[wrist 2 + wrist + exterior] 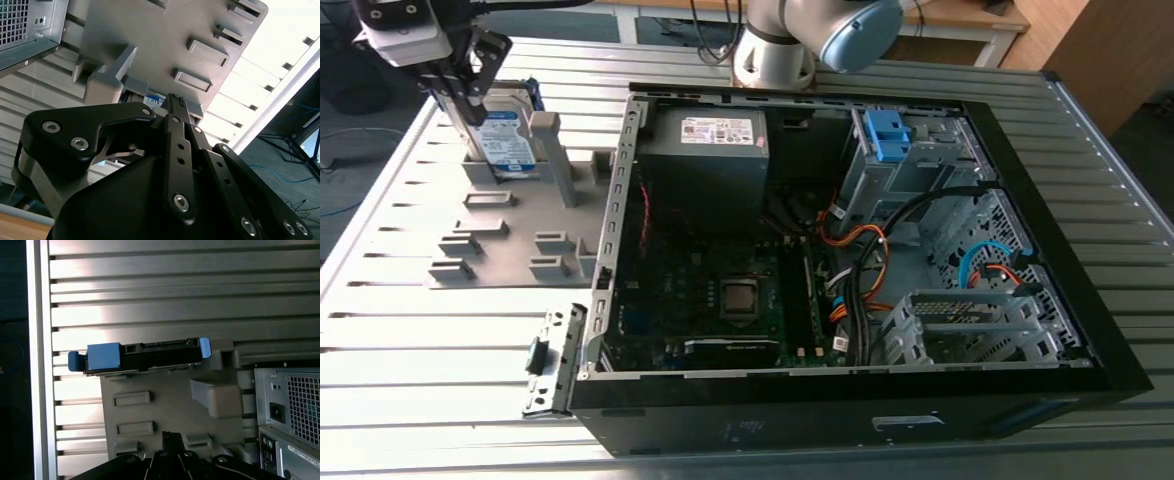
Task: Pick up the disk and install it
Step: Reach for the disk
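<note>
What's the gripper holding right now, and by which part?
Nothing. The gripper is shut and empty; the disk stands on edge in the holder, apart from the gripper in the first wrist view.

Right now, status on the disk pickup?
Gripper shut, empty, above grey fixture. Disk upright in fixture, ungrasped. Nothing between gripper and disk.

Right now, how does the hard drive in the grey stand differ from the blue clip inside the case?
The grey hard drive in its blue frame stands upright in the grey stand, outside the black computer case; the blue plastic clip sits inside it. The drive bears a label; the clip shows none. Both include blue plastic.
</note>
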Available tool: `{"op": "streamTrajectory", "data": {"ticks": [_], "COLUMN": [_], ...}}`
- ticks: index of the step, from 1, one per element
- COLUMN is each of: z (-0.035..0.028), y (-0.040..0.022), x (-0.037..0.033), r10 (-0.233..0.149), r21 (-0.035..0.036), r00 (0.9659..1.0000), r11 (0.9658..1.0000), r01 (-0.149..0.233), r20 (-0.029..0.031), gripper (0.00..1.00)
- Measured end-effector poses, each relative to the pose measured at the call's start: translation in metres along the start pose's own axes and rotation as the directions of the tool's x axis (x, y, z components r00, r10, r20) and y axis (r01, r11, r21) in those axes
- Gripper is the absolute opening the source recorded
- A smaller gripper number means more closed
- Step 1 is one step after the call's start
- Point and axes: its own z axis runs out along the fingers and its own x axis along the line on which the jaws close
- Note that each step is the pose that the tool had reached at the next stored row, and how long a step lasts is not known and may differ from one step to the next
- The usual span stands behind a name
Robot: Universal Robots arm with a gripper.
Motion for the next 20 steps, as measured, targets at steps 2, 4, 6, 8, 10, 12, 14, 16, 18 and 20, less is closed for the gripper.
{"op": "streamTrajectory", "data": {"ticks": [2, 4, 6, 8, 10, 12, 14, 16, 18, 20], "z": [0.0004, 0.0008, 0.0013, 0.0017, 0.0021, 0.0025, 0.0027, 0.0029, 0.0033, 0.0034], "y": [0.0001, 0.0002, 0.0003, 0.0004, 0.001, 0.0019, 0.0039, 0.0083, 0.0141, 0.0193], "x": [0.0009, 0.0018, 0.0028, 0.0041, 0.006, 0.0084, 0.0108, 0.0116, 0.0121, 0.0125], "r10": [0.0, 0.0, 0.0, 0.0, 0.0, 0.0, 0.0, 0.0, 0.0, -0.001], "r21": [0.0, 0.0, 0.0, 0.0, 0.0, 0.0, 0.0, 0.0004, 0.0025, 0.0089], "r00": [1.0, 1.0, 1.0, 1.0, 1.0, 1.0, 1.0, 1.0, 1.0, 1.0], "r11": [1.0, 1.0, 1.0, 1.0, 1.0, 1.0, 1.0, 1.0, 1.0, 1.0], "r01": [0.0, 0.0, 0.0, 0.0, 0.0, 0.0, 0.0, 0.0, 0.0, 0.001], "r20": [-0.0001, 0.0, 0.0, 0.0, -0.0001, 0.0, -0.0001, -0.0002, 0.0002, 0.0005], "gripper": [0.11, 0.11, 0.11, 0.11, 0.11, 0.11, 0.11, 0.11, 0.11, 0.11]}}
